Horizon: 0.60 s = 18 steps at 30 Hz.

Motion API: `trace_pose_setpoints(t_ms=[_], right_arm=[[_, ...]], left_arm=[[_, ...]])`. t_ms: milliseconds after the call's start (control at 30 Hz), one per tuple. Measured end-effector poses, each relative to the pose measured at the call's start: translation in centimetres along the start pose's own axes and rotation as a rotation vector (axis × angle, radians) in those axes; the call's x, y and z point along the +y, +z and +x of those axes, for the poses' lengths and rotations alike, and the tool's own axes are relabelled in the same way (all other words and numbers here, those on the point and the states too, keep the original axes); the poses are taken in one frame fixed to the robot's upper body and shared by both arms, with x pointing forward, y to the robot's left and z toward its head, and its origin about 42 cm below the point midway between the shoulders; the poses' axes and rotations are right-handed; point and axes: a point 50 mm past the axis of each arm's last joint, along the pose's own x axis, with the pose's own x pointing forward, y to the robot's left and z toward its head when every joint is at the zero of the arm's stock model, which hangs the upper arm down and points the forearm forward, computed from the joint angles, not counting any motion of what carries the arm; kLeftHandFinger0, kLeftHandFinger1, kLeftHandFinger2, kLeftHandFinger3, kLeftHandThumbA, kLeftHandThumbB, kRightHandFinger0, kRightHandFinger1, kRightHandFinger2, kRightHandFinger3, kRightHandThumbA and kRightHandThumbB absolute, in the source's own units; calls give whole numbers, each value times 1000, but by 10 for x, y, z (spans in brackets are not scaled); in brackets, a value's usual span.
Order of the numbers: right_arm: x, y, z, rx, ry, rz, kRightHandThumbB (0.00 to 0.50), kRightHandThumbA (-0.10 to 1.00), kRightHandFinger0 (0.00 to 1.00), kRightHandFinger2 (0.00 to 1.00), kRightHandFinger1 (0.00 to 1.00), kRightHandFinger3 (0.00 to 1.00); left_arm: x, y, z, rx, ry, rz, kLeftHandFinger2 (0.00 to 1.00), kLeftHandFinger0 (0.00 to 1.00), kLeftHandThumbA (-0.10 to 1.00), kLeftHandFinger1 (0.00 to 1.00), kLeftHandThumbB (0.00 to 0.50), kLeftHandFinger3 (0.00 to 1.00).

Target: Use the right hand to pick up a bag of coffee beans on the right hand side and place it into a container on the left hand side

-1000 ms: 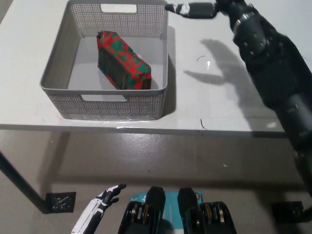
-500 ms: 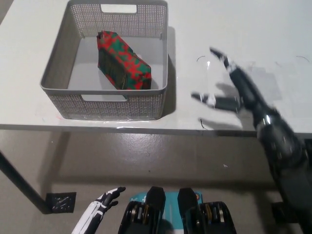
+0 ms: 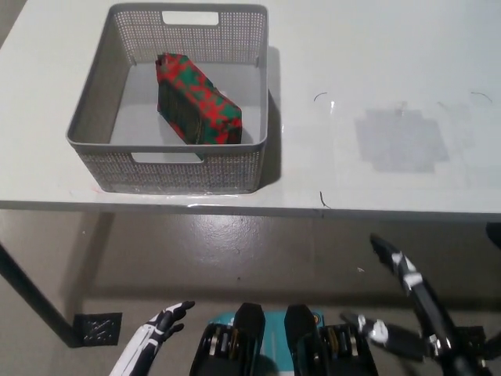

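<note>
Basket [image 3: 106, 125] of grey perforated plastic sits on the white table [image 3: 391, 63] at about ten o'clock in the head view, a handle slot cut in its near and far walls. Inside it lies the coffee bag [image 3: 197, 99], wrapped in a red and green pattern, resting on the basket floor on a slant from eleven o'clock towards five o'clock. It touches no wall that can be seen. To the basket's three o'clock the tabletop carries only a dull grey patch [image 3: 397, 139] and a few faint scuff marks; nothing lies between basket and patch. Below the table edge the floor shows a small dark plate [image 3: 97, 324] at seven o'clock. The black right hand [image 3: 407, 309] hangs at five o'clock, below the table edge, fingers spread and holding nothing. The white left hand [image 3: 156, 333] rests at seven o'clock, low, fingers loosely apart and empty.
</note>
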Motion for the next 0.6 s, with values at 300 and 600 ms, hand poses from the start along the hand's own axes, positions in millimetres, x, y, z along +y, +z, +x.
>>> trace_pose_setpoints(t_ms=[300,600], right_arm=[[7,-34,-35,57,-87,198,347,1000,1000,1000,1000,1000],[-4,-65,-24,73,-162,292,332,1000,1000,1000,1000,1000]], left_arm=[[11,0,-2,-9,48,-28,1000,1000,1000,1000,173,1000],[20,-2,2,-37,105,-82,1000,1000,1000,1000,180,1000]])
